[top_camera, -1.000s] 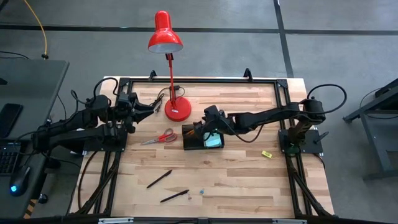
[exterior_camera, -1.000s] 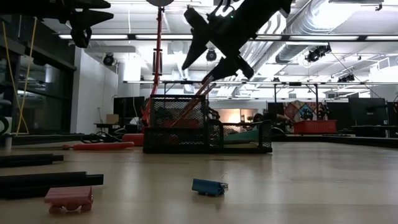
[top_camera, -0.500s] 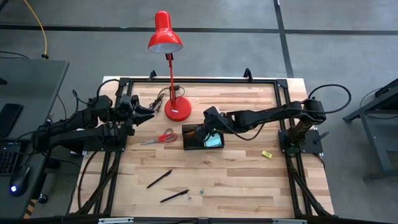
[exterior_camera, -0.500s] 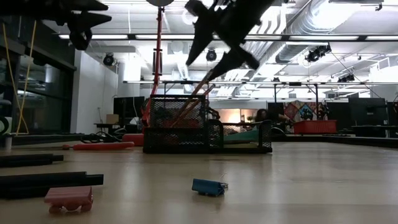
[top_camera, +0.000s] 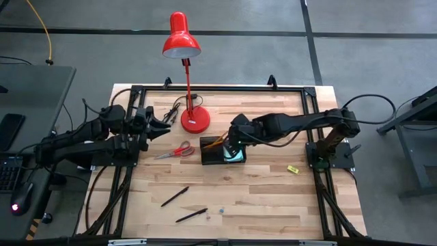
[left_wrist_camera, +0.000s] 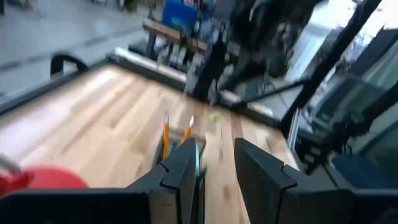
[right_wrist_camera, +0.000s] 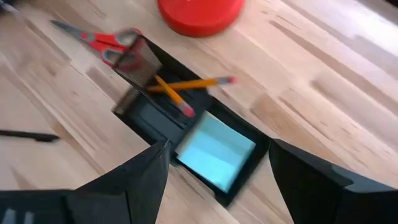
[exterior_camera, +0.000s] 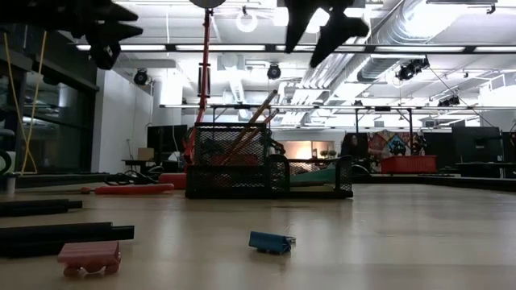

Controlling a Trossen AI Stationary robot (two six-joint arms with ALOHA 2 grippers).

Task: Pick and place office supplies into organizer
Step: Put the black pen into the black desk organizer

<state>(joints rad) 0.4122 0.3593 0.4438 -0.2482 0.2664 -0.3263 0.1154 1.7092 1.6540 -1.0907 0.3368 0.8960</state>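
The black mesh organizer stands mid-table. Two orange pencils lean in its taller compartment, and a teal sticky pad lies flat in the low one. My right gripper hovers open just above the organizer, empty. My left gripper is open in the air near the lamp base, above and beyond the red-handled scissors lying flat on the table. Two black pens lie near the front edge. A tiny yellow block lies to the right.
The red lamp's round base stands just behind the organizer, with a black cord beside it. A small blue piece and a pink piece lie near the front edge. Bare wood lies right of the organizer.
My right gripper has risen from the top of the leaning pencils and drawn back a little toward the table's right edge. The pencils have stayed leaning in the organizer. My left gripper has drifted slightly toward the near edge.
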